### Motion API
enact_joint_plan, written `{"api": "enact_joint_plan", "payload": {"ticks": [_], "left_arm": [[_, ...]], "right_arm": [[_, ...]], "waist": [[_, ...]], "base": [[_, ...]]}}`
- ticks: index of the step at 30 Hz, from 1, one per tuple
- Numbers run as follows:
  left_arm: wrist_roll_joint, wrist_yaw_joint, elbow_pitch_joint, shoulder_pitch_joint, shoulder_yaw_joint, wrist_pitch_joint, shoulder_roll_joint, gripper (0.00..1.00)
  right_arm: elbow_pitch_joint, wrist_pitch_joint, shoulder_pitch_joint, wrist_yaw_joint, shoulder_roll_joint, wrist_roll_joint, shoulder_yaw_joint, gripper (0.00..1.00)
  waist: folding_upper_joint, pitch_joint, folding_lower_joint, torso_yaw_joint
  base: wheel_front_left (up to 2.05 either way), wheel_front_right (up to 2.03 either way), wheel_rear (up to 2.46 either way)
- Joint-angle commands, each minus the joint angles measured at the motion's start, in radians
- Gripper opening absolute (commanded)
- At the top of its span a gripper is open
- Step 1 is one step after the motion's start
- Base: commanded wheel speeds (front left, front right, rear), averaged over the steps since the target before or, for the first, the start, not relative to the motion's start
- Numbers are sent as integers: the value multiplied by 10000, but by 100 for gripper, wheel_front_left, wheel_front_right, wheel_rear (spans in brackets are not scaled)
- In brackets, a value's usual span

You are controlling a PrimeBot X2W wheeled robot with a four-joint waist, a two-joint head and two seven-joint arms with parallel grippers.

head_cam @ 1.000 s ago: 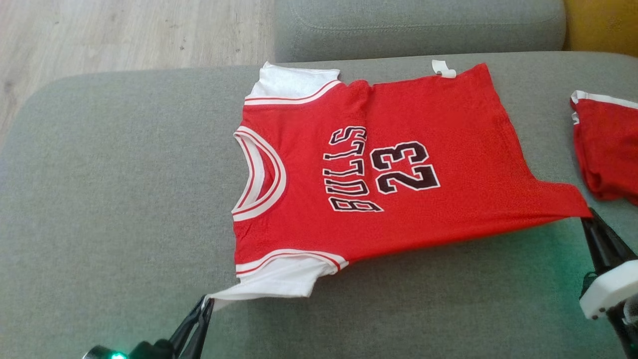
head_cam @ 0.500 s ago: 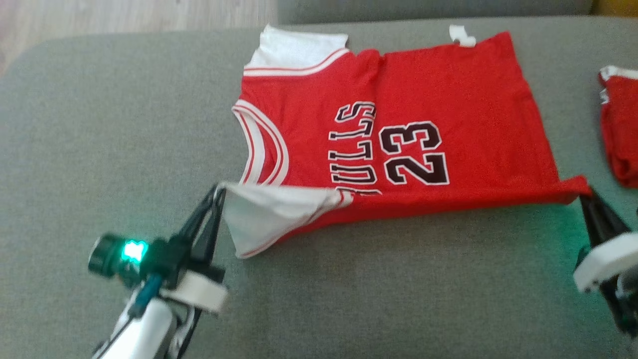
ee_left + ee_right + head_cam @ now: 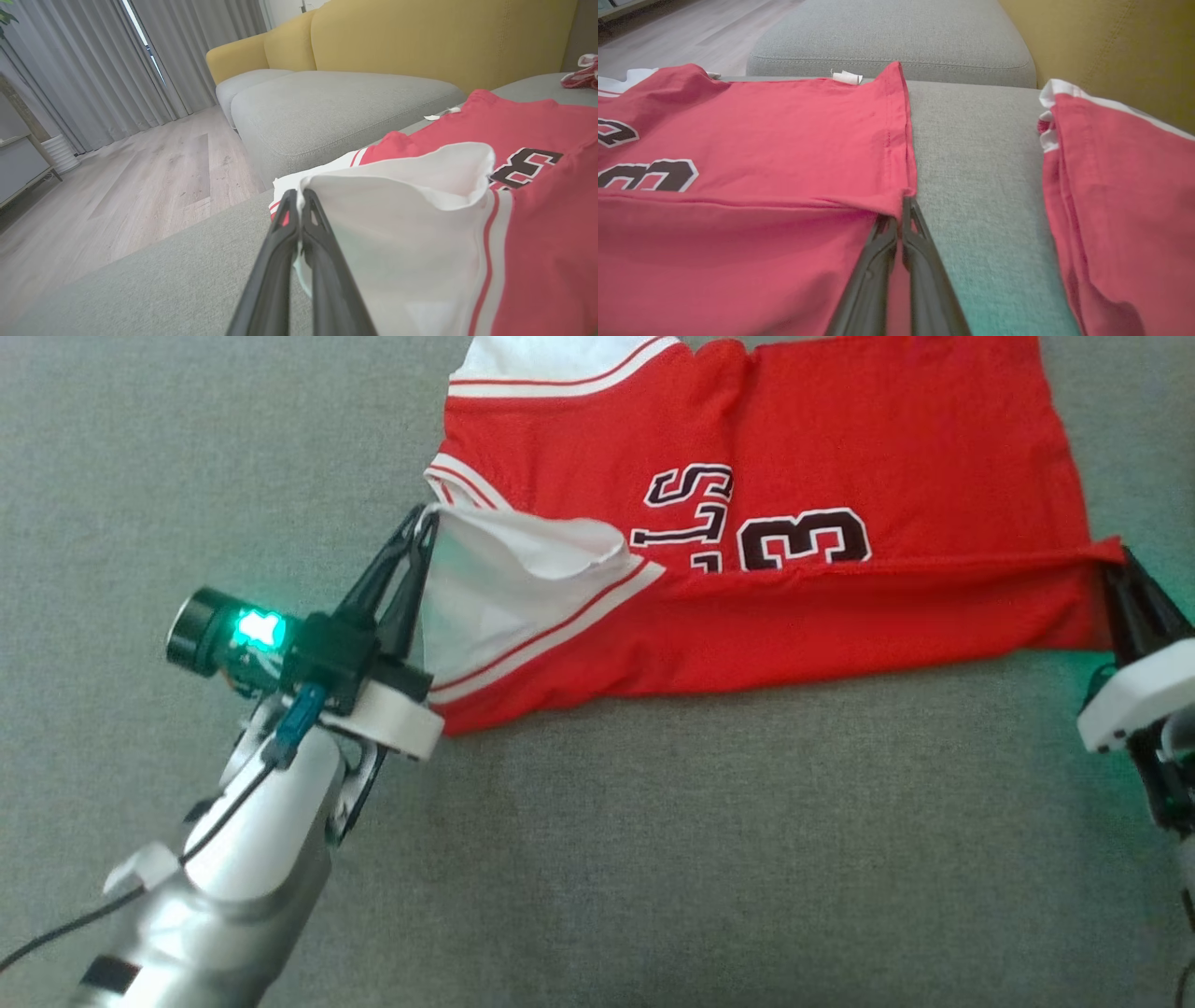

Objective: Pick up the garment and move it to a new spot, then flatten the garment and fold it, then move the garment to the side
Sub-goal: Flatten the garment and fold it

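Jersey (image 3: 840,420): is lying front-up on the grey cushion (image 3: 653,849), its near edge lifting and folding over the lower part of the black lettering.
Sleeve (image 3: 504,579): white, is hanging raised off the cushion and bulging open toward the neckline.
Left gripper (image 3: 428,515): fingers pressed together, is pinching the sleeve's edge; a green light (image 3: 257,627) is glowing on its wrist.
Right gripper (image 3: 1120,560): fingers together, is clamping the hem corner (image 3: 908,189) and holding it just above the cushion.
Tag (image 3: 847,77): small and white, is sticking out from the jersey's far hem corner.
Second garment (image 3: 1111,186): red with white trim, is lying folded on the same cushion to the right of the hem, apart from the jersey, with bare grey fabric between them.
In the way: nothing is sitting on the jersey or between the two grippers.
Surface: grey woven sofa seat; another grey cushion (image 3: 327,107) is lying just beyond it.
Room: a yellow backrest (image 3: 420,37) is rising behind the seats; pale wood floor (image 3: 140,186) is running to grey curtains (image 3: 93,70).
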Motion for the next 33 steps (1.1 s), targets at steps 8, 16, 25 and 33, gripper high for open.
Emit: {"api": "enact_joint_plan", "payload": {"ticks": [8,16,25,33], "left_arm": [[285,79,501,-1092,499,-217,-49,100],[-426,321,-34,445,1221,-223,-662,100],[-1527,420,377,2682,1344,80,-1252,100],[-1759,845,1328,2684,1500,926,-1195,100]], "right_arm": [[475,-792,-969,-9,-92,-280,205,100],[959,-1724,-737,-9,335,-269,28,100],[1134,-2034,-152,-9,809,-81,65,100],[1251,-2119,-1,-9,953,-55,179,100]], "waist": [[0,359,-3,132],[0,-14,-3,106],[0,-575,-3,-184],[0,-649,-3,-354]], "base": [[0,0,0],[0,0,0],[0,0,0],[0,0,0]]}}
